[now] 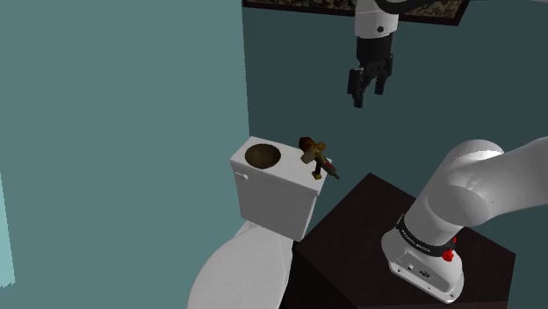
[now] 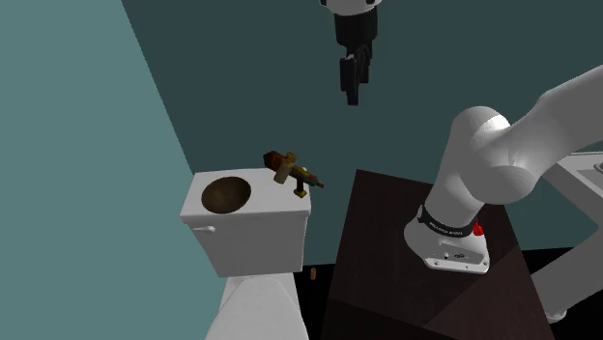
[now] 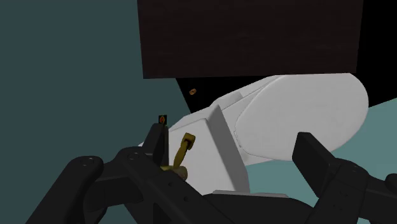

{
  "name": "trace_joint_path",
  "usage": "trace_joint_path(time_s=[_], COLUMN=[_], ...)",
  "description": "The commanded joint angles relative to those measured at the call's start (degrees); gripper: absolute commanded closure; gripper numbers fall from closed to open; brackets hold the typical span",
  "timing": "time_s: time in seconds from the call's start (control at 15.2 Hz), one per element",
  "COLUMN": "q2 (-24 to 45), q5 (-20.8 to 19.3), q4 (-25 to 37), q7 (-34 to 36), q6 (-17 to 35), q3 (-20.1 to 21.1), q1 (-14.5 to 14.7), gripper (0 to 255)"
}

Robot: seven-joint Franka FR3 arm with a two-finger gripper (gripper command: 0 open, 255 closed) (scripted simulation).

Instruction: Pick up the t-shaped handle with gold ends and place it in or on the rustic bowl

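Note:
A brown rustic bowl (image 1: 263, 155) (image 2: 225, 195) sits on the white toilet tank lid (image 1: 285, 180), toward the shoulder view's left. The T-shaped handle (image 1: 314, 158) (image 2: 293, 172), dark brown with gold ends, lies on the same lid beside the bowl, near the edge closest to the stand. My black gripper (image 1: 367, 92) (image 2: 352, 87) hangs high above and to the right of the handle, touching nothing. In the wrist view the gripper (image 3: 233, 143) is open with its fingers wide apart, and the handle's gold end (image 3: 181, 156) shows far below, by one finger.
The white toilet bowl (image 1: 237, 272) extends below the tank. A dark stand (image 1: 369, 219) (image 2: 387, 251) sits a little way from the tank's side. Teal walls close in behind, with a framed picture (image 1: 307, 4) overhead. A small brown object (image 2: 313, 274) lies on the floor between toilet and stand.

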Motion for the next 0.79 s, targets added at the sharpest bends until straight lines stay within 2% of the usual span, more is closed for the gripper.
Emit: trace_joint_path(time_s=[0.0,0.73], q2=[0.0,16.5], q5=[0.0,-0.6], q4=[0.0,-4.8], q7=[0.0,-1.9], q6=[0.0,20.6], q3=[0.0,-6.6], q1=[0.0,-2.4], gripper=[0,0])
